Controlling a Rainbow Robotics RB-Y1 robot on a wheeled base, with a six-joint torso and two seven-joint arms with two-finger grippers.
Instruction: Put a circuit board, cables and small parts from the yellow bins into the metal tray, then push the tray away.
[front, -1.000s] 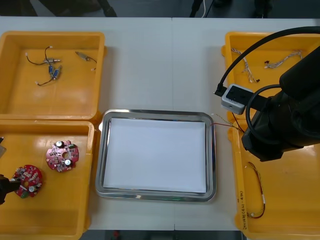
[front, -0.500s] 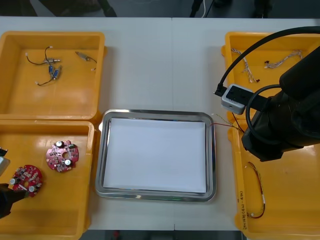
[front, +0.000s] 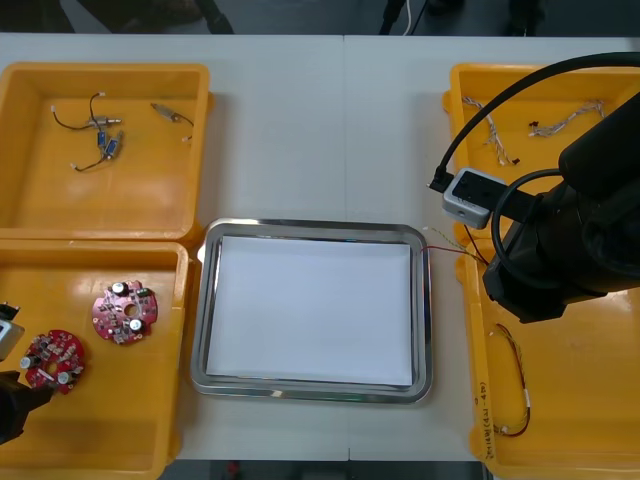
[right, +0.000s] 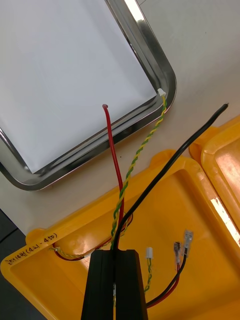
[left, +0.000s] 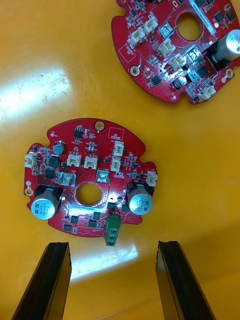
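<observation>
One board (left: 89, 175) near parted left jaws

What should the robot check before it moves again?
1. Left gripper jaws open: ok.
2. Nearer circuit board between the jaws: not ok, it lies just beyond their tips.
3. Right gripper shut on the cables: ok.
4. Cables lifted free of the yellow bin: cannot tell.
5. Metal tray has room: ok, white inside, nothing in it.
</observation>
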